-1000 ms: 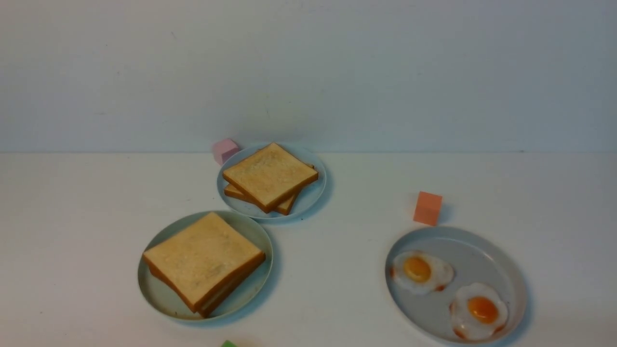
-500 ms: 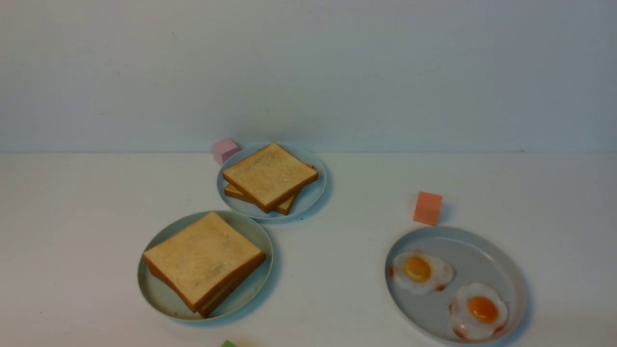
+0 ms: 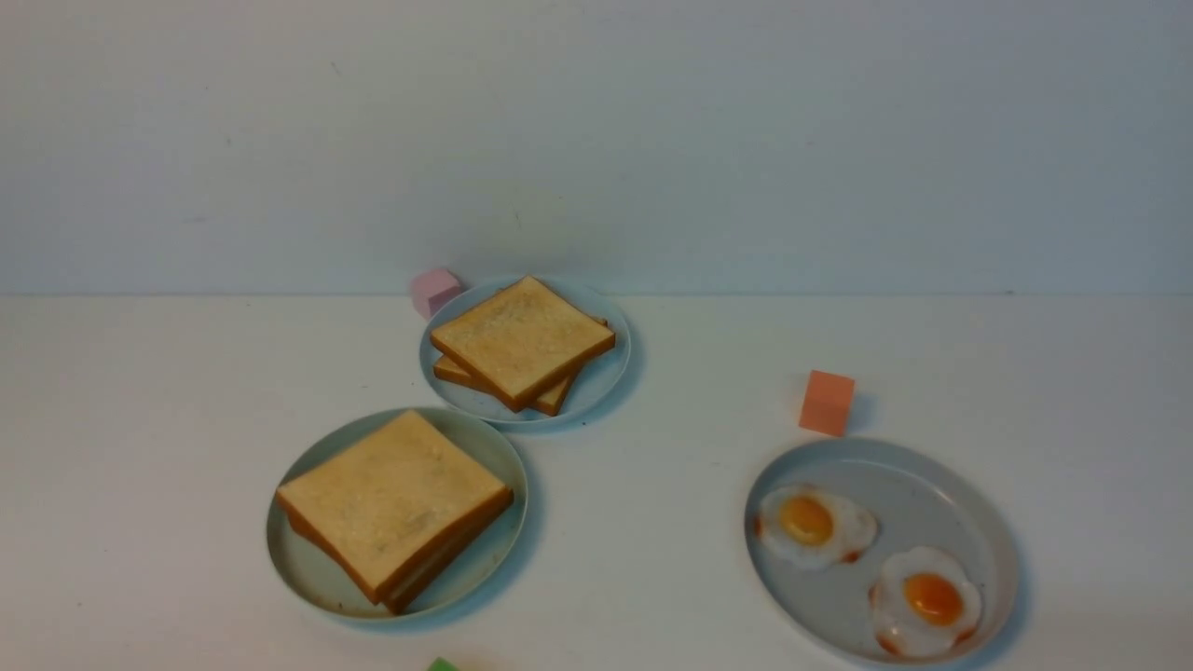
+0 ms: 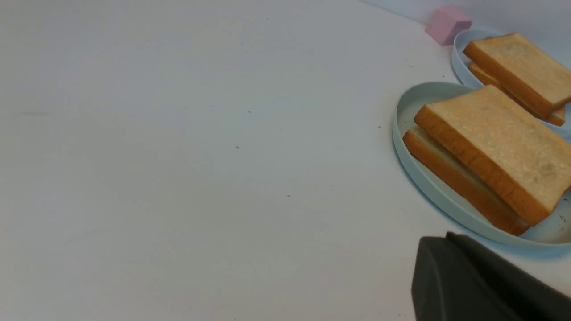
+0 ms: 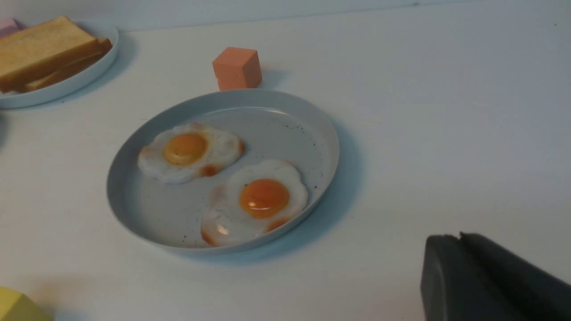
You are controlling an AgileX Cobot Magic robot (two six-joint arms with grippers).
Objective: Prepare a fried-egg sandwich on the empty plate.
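Found the left pincer (image 4: 446,243) clenched and empty, near the mint-green plate (image 3: 298,568) without touching it. Saw the fried-egg sandwich (image 3: 391,508) finished there, at 7 o'clock from the plain toast stack (image 3: 522,343). Judged it light, soft and prone to shearing; best gripped across both crusts. Found the right pincer (image 5: 457,243) clenched and empty too, well apart, beside the grey-blue egg plate (image 3: 988,522).

No visible change between frames.
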